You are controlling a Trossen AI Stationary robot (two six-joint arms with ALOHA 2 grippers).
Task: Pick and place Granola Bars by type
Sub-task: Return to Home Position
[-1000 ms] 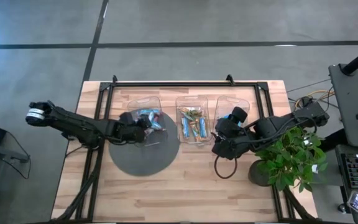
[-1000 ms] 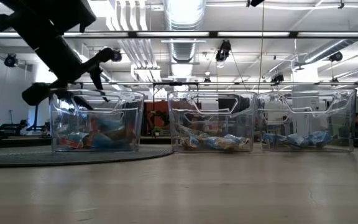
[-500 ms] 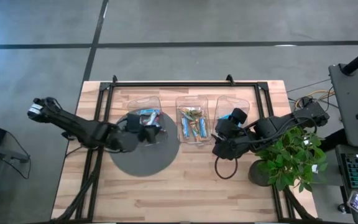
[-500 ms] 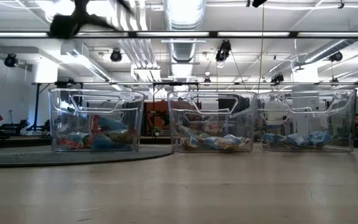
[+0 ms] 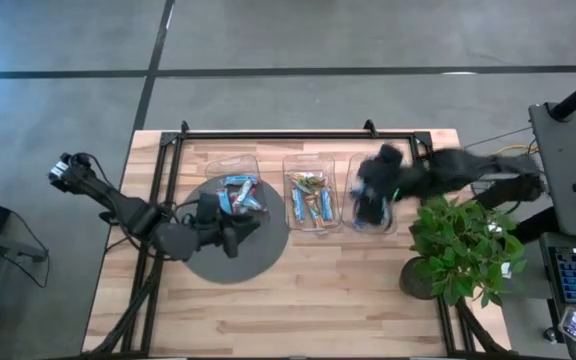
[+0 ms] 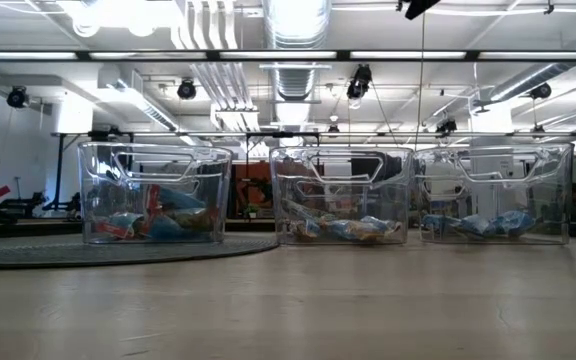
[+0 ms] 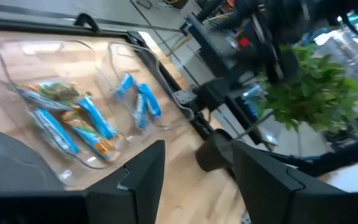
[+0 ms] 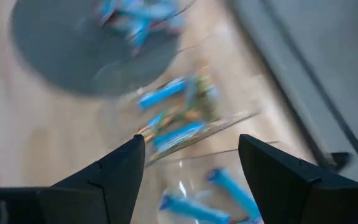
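High view first, starting at my left: the left gripper [image 5: 238, 230] has pulled back off the left bin [image 5: 211, 166], where it hung half a second ago, and now sits over the dark round mat [image 5: 218, 262], just in front of that bin. Its wrist camera shows the fingers [image 7: 143, 174] spread apart with nothing between them. In the low view this arm has left the picture altogether; a second ago it was reaching down over the left bin [image 6: 106, 180]. All the granola bars lie inside the three clear bins, which stand in a row along the far side of the table [image 5: 268, 310] and have not shifted. The left bin holds the red and blue bars [image 5: 240, 192], the middle bin [image 5: 308, 160] holds the tan and blue bars [image 5: 310, 200], and the right bin [image 6: 550, 180] holds the blue bars [image 6: 488, 223]. Further right, the right gripper [image 5: 371, 205] has moved less: it had been parked at the near corner of the right bin, and now the arm has swung across, blurred, directly above that bin. Its wrist camera shows the fingers [image 8: 120, 171] parted and empty, looking down on the blue bars [image 8: 229, 186]. The potted plant [image 5: 468, 250] stands at the table's right edge, just beside that arm.
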